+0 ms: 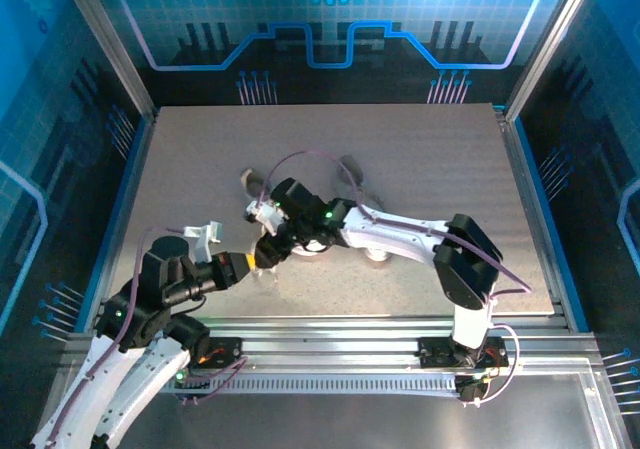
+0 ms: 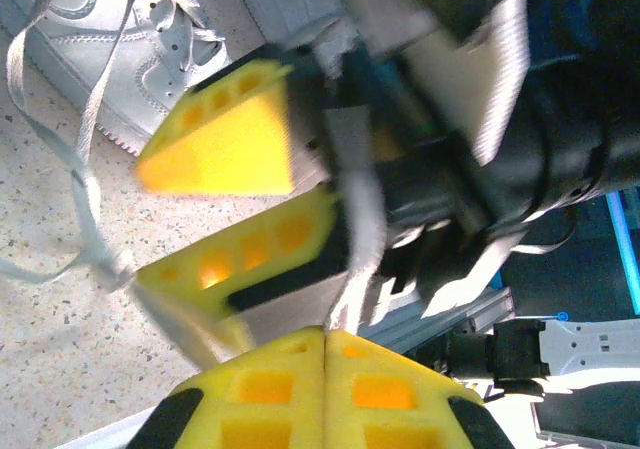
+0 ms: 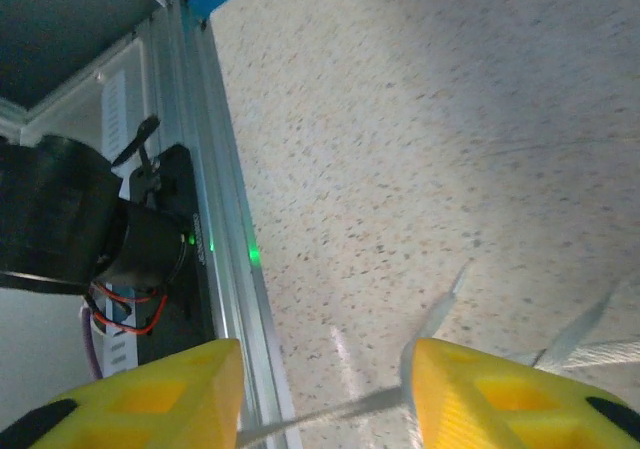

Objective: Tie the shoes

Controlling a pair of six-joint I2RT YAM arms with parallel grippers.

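Hazard: white flat lace (image 3: 340,407) lying between the parted jaws of the yellow right gripper (image 3: 325,369) may slide out if they close late; the left gripper (image 2: 325,344) is closed, with the white low-top sneaker (image 2: 100,29) at its 11 o'clock.

shoes (image 2: 100,49) cut off, lace (image 3: 330,409) blurred

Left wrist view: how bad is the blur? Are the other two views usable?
Left wrist: the right hand, close to the lens, is smeared by motion blur; the shoe and lace behind it are sharper; the bottom right is blown out. Right wrist: the table speckle is crisp, a lace strand is streaked. Top external: strong blue cast, glare along the top.
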